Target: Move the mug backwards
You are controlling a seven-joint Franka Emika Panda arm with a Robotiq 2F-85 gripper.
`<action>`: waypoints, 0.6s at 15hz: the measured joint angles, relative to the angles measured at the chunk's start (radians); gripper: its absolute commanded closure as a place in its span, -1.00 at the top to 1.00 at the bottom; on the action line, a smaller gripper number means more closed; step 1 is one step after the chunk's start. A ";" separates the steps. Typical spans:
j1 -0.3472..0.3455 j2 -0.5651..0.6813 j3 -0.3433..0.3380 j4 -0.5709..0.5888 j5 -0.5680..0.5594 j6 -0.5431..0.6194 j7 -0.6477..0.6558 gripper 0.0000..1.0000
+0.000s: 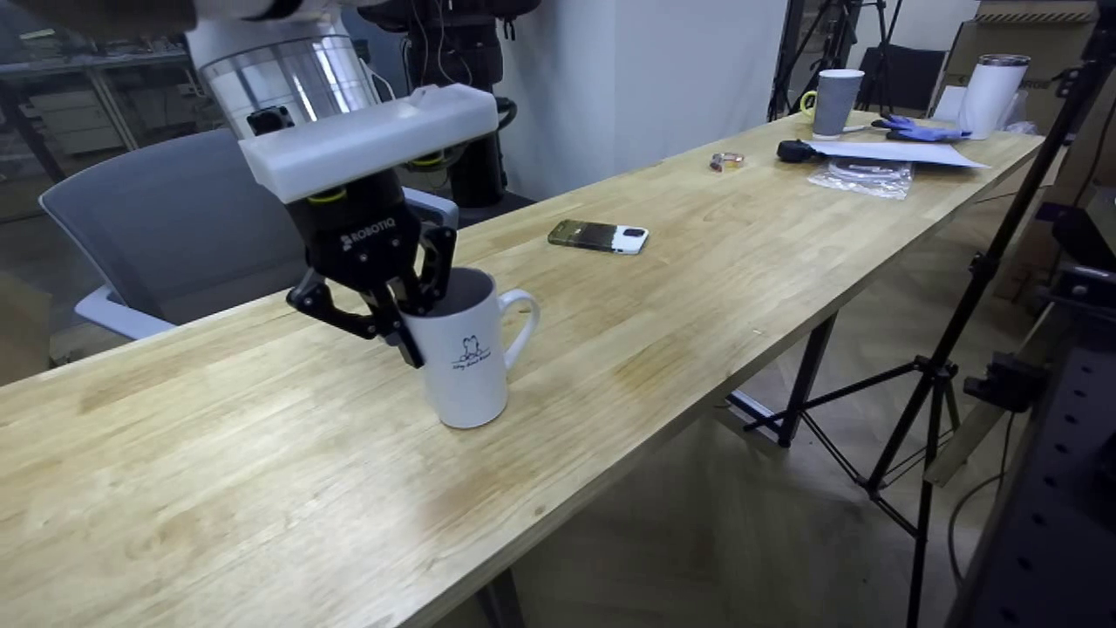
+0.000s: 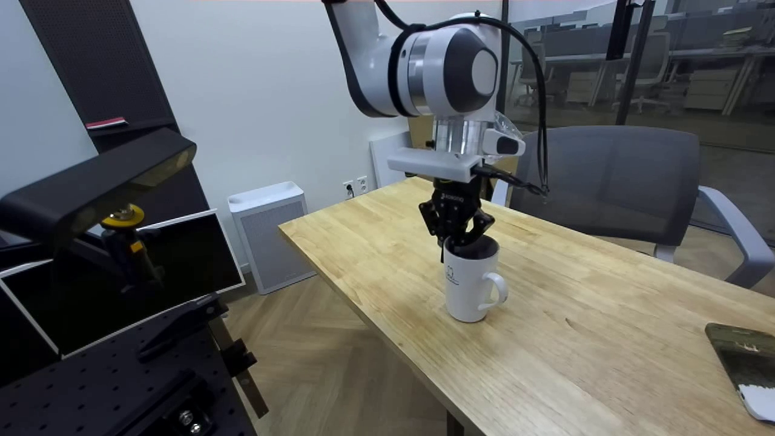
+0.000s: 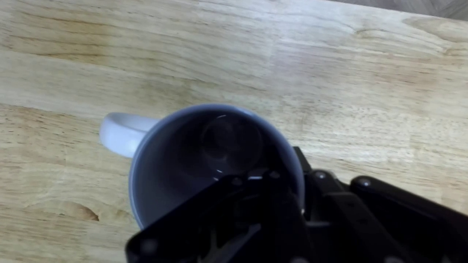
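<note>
My ROBOTIQ gripper (image 1: 413, 324) pinches the mug (image 1: 466, 388) by its left wall, 1 fingertip obscured inside; the mug's lettering blurs.

My gripper (image 1: 413, 330) was black, white lettering (image 1: 370, 233) on it. My arm (image 2: 376, 72) read white, with a dark grey joint cap (image 2: 459, 72) and a silver collar (image 2: 461, 136). Mug (image 1: 466, 388) was white outside, grey inside, one small dark line-art logo (image 1: 471, 351). Table (image 1: 261, 488) was pale tan wood, streaky grain, some amber patches. Phone (image 1: 598, 236) ran olive, dark brown, then white. Chair (image 2: 605, 188) was grey mesh, armrest (image 2: 738, 233) lighter grey. Cup (image 1: 839, 103) was grey with a yellow-green handle (image 1: 803, 104); tumbler (image 1: 992, 100), white with a silver rim (image 1: 1003, 60). Box (image 2: 272, 239) was white, greyer in front. Floor (image 2: 345, 339) showed light brown herringbone. Board (image 2: 79, 387) was near-black, dotted with round holes.
</note>
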 measured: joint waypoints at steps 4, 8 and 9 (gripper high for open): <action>0.012 0.001 -0.008 0.000 -0.006 0.003 0.013 -0.29; 0.023 0.001 -0.018 0.000 -0.024 0.001 0.031 0.25; 0.025 0.001 -0.021 0.001 -0.028 0.000 0.034 0.36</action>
